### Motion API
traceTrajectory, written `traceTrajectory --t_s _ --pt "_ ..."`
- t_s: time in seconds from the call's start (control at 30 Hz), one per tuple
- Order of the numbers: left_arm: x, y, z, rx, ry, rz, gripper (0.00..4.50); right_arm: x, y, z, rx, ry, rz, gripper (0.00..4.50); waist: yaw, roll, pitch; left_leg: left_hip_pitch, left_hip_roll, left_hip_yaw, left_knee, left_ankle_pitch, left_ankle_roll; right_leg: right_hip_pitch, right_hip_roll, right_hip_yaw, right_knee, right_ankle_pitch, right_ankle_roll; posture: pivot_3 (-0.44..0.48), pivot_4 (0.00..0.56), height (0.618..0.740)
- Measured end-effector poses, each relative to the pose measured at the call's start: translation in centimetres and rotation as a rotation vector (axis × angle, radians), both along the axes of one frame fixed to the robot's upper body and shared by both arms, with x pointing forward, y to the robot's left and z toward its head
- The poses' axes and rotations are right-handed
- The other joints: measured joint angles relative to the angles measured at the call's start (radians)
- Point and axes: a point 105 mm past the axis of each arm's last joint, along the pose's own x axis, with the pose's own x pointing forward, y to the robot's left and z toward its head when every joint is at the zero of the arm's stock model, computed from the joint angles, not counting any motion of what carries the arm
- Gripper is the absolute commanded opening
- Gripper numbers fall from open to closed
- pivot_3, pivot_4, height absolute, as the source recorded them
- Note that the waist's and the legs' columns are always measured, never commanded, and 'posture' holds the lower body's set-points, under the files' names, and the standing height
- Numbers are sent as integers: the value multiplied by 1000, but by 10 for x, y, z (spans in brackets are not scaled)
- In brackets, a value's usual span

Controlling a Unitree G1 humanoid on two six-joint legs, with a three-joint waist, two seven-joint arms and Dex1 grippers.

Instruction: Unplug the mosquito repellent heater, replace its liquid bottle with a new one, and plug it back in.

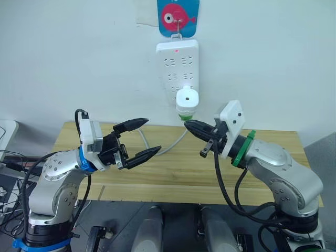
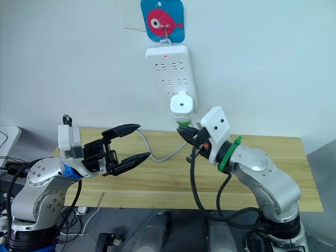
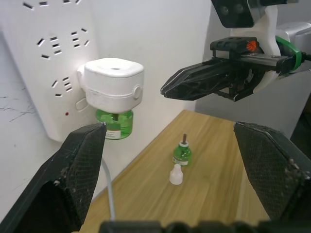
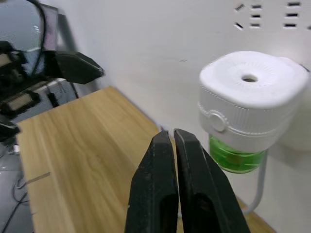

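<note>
The white mosquito repellent heater is plugged into the lower end of a white power strip hanging on the wall. A green liquid bottle sits under it. My right gripper is shut and empty, its tip just below and beside that bottle. My left gripper hangs open over the table's left half, well short of the heater. In the left wrist view a second small green bottle with a brown wick stands on the table, with a white cap beside it.
The wooden table stands against the white wall. The strip's white cable drops onto the tabletop behind my left gripper. A hook on a blue plate with a red fish holds the strip. Loose cables lie at the far left.
</note>
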Motion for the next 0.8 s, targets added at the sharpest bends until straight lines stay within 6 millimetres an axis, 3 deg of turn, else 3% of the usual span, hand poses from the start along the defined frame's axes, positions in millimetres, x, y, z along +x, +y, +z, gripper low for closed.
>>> traceTrajectory --t_s 0.8 --pt "9 -9 0 -1 -21 -1 4500 17 4 -1 -15 -41 -122 28 -1 0 0 0 0 0 0 0 0 0 1 0 0 0 0 251 286 740"
